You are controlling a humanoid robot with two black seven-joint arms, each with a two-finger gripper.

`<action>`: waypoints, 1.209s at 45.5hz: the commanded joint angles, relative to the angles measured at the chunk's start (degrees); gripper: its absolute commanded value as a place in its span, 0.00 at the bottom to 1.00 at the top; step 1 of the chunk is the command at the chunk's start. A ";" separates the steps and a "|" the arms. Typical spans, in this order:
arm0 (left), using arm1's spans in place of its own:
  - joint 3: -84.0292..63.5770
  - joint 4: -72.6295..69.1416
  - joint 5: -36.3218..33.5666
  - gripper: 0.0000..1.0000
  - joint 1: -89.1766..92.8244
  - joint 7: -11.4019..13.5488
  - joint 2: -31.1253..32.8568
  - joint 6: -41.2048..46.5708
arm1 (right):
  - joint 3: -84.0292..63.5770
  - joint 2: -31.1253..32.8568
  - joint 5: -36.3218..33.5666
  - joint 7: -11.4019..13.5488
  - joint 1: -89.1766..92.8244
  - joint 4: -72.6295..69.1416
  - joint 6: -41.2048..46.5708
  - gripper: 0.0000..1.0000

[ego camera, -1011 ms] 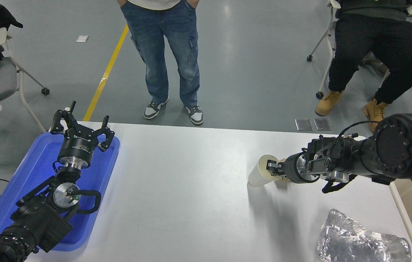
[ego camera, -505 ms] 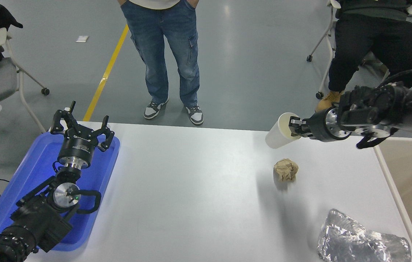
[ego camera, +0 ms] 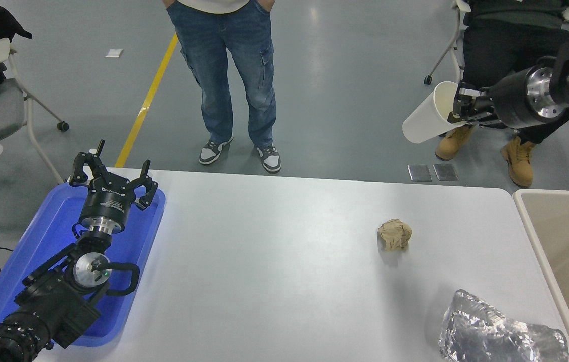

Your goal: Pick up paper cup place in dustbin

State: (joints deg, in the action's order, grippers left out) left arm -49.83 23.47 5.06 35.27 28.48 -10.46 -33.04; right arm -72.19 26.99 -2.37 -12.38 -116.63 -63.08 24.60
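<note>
My right gripper (ego camera: 458,109) is shut on the rim of the white paper cup (ego camera: 428,120) and holds it high in the air at the upper right, tilted with its base down to the left. The cup hangs beyond the table's far edge, up and to the left of the dustbin (ego camera: 528,221), the beige bin at the table's right end, only partly in view. My left gripper (ego camera: 112,177) is open and parked over the blue tray (ego camera: 53,216) at the lower left.
A crumpled brown paper ball (ego camera: 394,235) lies on the white table (ego camera: 264,261) right of centre. A crinkled silver foil bag (ego camera: 498,332) lies at the front right. A person in jeans (ego camera: 229,75) stands at the far side; a seated person (ego camera: 510,55) is at the top right.
My right arm has lifted the cup off the table next to the brown ball and carried it up and to the right. The dustbin is now less hidden by the arm. The left arm has not moved.
</note>
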 commanded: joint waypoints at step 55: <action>0.00 0.00 0.04 1.00 -0.03 0.00 0.00 -0.01 | 24.20 16.96 -0.62 0.78 60.81 47.52 -19.68 0.00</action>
State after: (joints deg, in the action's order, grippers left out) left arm -49.83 23.47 5.05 35.29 28.48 -10.46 -33.05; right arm -55.24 43.19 -2.97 -11.79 -69.32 -20.41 11.82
